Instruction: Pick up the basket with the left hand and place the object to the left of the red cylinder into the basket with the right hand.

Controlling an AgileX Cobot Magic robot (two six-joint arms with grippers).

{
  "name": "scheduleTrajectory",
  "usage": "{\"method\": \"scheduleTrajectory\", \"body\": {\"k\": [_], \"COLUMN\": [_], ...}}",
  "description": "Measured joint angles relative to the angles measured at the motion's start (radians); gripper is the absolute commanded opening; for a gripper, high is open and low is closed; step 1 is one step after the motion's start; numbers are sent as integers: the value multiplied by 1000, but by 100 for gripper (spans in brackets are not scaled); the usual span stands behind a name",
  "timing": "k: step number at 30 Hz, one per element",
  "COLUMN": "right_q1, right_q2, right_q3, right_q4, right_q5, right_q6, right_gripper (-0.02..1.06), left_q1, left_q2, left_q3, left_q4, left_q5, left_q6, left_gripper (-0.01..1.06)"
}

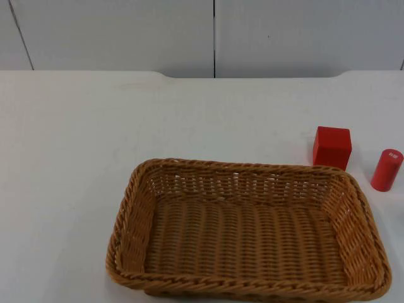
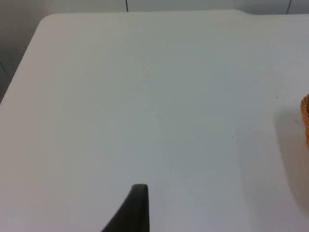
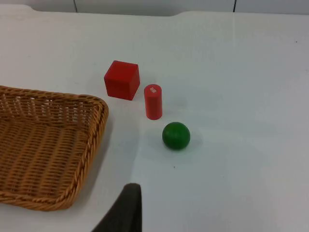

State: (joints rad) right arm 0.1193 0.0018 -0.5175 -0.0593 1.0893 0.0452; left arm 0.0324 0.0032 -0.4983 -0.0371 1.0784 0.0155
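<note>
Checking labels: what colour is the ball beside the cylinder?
Green ball, clearest in the right wrist view.

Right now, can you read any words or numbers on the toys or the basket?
No readable words or numbers anywhere.
red cylinder: a small white mark on its top, too small to read.
red cube: plain, no text.
green ball: plain, no text.
basket: woven, no label.
</note>
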Motion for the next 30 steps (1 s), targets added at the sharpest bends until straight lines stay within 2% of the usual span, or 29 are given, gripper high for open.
{"method": "scheduleTrajectory", "body": {"k": [5, 15, 19, 24, 30], "right_q1": [0, 0, 0, 0, 0], "right_q2": [34, 314, 499, 650, 797], "right_q3": [-25, -147, -190, -195, -195], "right_q4": [6, 6, 6, 6, 11], "right_q5": [-2, -59, -142, -232, -257], "right_q6": [0, 0, 0, 0, 0], "right_gripper": [105, 105, 105, 105, 105], "left_q1": [0, 0, 0, 0, 0], "left_q2": [49, 291, 414, 526, 658], "left_q3": [-2, -66, -107, -138, -165], "left_q4": [-12, -73, -79, -92, -139], "left_q5": [-5, -101, -150, -162, -170], "left_q6": [-16, -16, -16, -6, 28], "left_gripper": [105, 105, 105, 105, 105]}}
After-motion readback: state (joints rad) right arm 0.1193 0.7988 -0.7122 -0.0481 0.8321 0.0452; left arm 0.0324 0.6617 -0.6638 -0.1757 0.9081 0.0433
